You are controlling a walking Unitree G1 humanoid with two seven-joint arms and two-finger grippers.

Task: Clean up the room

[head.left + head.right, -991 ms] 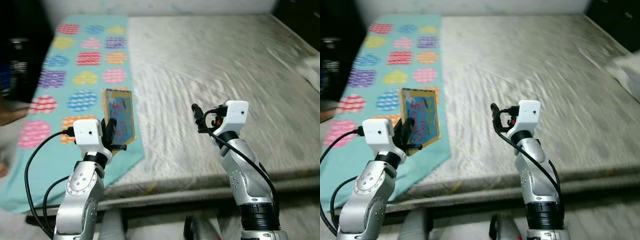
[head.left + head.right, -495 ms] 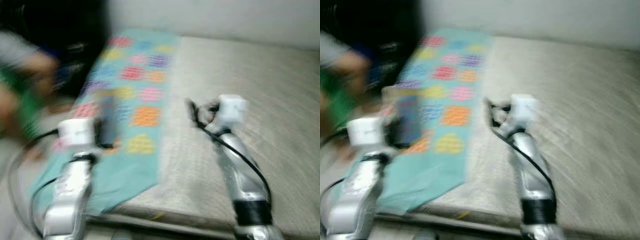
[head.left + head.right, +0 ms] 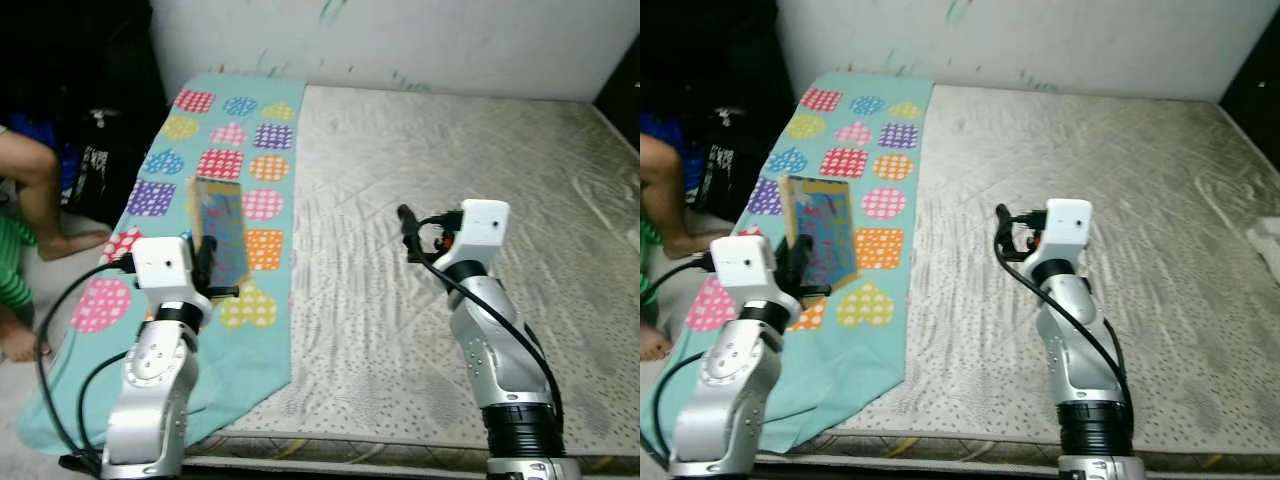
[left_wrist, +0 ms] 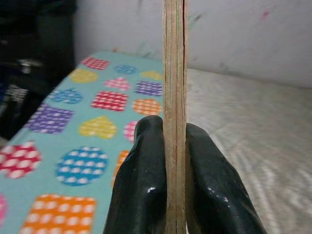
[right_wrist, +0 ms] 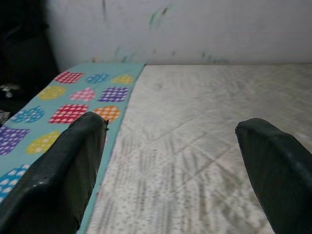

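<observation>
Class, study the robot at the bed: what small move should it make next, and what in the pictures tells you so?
Probably carry the book away from the bed to wherever it belongs. The left gripper is shut on the book, holding it upright above the patterned blanket, so the pickup is done. The right gripper is open, holds nothing, and hovers over the bare mattress.

No legible txt on anything.

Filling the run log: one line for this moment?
left end effector: shut on book | right end effector: open, above mattress | blanket: on mattress
</observation>
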